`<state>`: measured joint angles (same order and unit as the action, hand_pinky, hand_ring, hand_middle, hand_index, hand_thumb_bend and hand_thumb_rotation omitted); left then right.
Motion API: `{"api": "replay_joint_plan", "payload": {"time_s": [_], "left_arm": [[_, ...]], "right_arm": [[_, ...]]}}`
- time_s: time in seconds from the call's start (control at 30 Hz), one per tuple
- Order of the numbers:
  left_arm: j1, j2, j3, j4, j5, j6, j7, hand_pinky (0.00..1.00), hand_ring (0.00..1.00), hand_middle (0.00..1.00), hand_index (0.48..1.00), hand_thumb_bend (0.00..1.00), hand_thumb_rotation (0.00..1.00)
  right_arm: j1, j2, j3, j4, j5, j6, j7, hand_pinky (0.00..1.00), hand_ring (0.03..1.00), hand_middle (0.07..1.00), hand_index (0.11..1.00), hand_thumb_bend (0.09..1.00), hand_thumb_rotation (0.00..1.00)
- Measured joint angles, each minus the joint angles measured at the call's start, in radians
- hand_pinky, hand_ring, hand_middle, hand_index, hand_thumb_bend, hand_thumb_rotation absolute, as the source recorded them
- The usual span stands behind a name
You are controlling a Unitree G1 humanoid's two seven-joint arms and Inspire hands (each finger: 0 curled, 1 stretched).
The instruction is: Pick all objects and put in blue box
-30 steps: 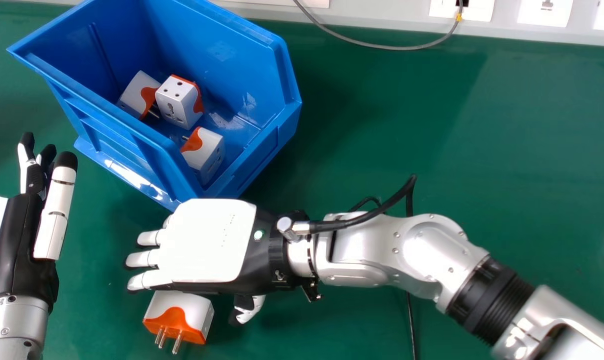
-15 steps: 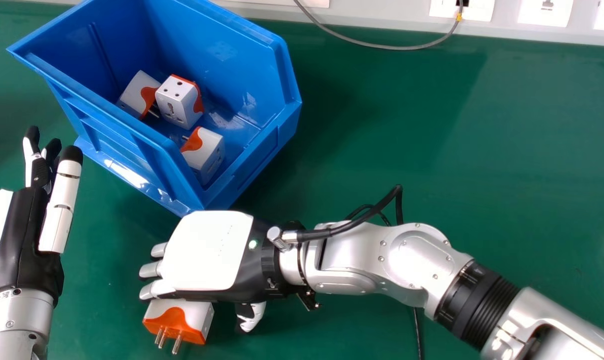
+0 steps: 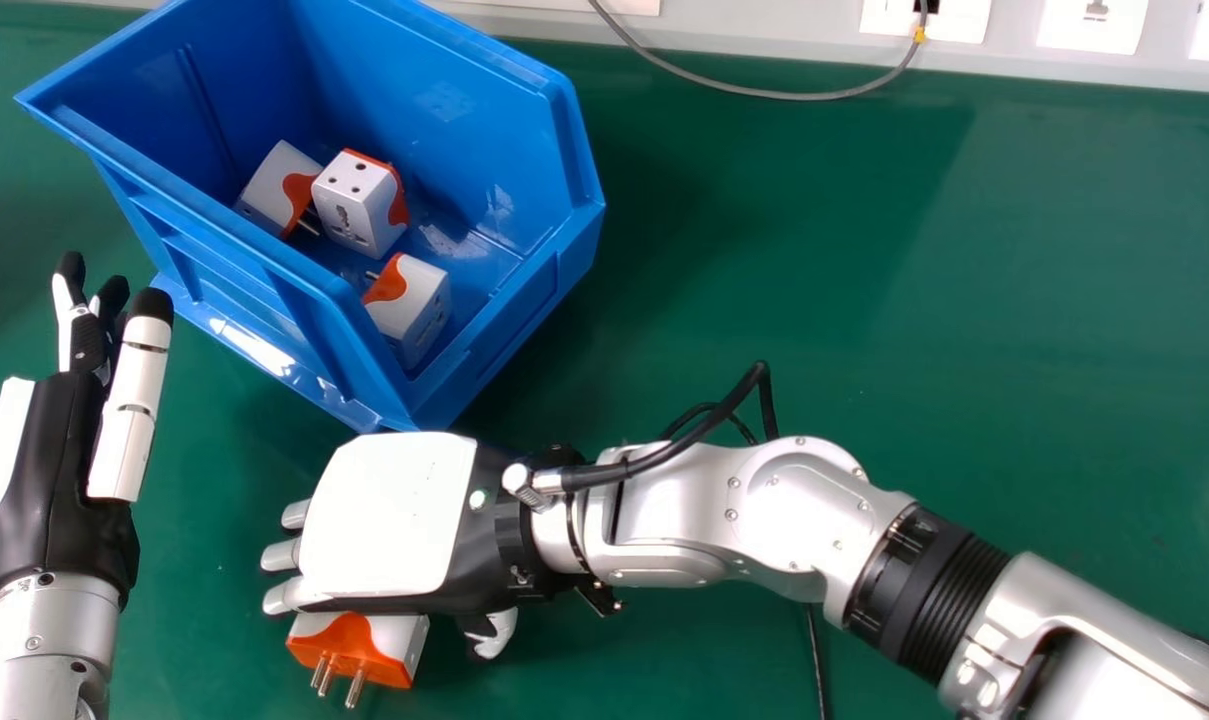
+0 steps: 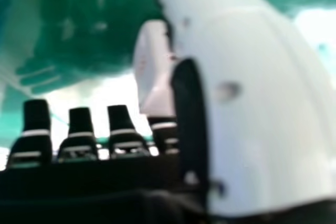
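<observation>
My right hand (image 3: 389,520), palm down, covers the back part of a white and orange plug adapter (image 3: 354,645) on the table, whose metal pins point toward the view's bottom edge. Its fingers are extended to the left, with the thumb to the right of the adapter. In the right hand view the fingers of the right hand (image 4: 128,137) stand straight; a white shape beside the thumb cannot be made out clearly. The blue box (image 3: 444,95) holds three similar adapters (image 3: 359,205). My left hand (image 3: 54,470) is open at the left, fingers pointing up the view.
The green table (image 3: 814,250) stretches to the right of the box. A grey cable (image 3: 764,92) loops along the back edge, below wall sockets (image 3: 1094,20). The box's near corner lies close behind my right hand.
My right hand has come down over the adapter. My left hand has shifted slightly right. The adapter has stayed in place.
</observation>
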<state>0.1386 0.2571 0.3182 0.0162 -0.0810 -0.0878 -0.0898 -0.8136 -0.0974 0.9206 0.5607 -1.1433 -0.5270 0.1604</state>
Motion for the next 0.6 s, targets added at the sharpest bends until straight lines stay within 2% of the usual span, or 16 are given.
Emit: {"api": "replay_joint_plan", "payload": {"time_s": [0.23,0.43,0.6], "left_arm": [[0.0,-0.007,0.0,-0.002,0.0,-0.005,0.0,1.0,1.0,1.0,1.0,0.42,0.93],[0.0,-0.011,-0.002,-0.007,0.002,-0.008,0.006,1.0,1.0,1.0,1.0,0.43,0.93],[0.003,-0.016,-0.011,-0.034,0.002,-0.003,0.013,1.0,1.0,1.0,1.0,0.44,0.93]], "right_arm": [[0.0,0.014,0.002,0.022,0.0,0.016,-0.008,0.83,0.916,0.918,0.863,0.562,0.08],[-0.013,0.025,0.015,0.041,0.0,0.025,-0.017,0.81,0.909,0.913,0.858,0.567,0.08],[-0.017,0.037,0.016,0.054,0.002,0.036,-0.017,0.81,0.904,0.909,0.855,0.562,0.08]]}}
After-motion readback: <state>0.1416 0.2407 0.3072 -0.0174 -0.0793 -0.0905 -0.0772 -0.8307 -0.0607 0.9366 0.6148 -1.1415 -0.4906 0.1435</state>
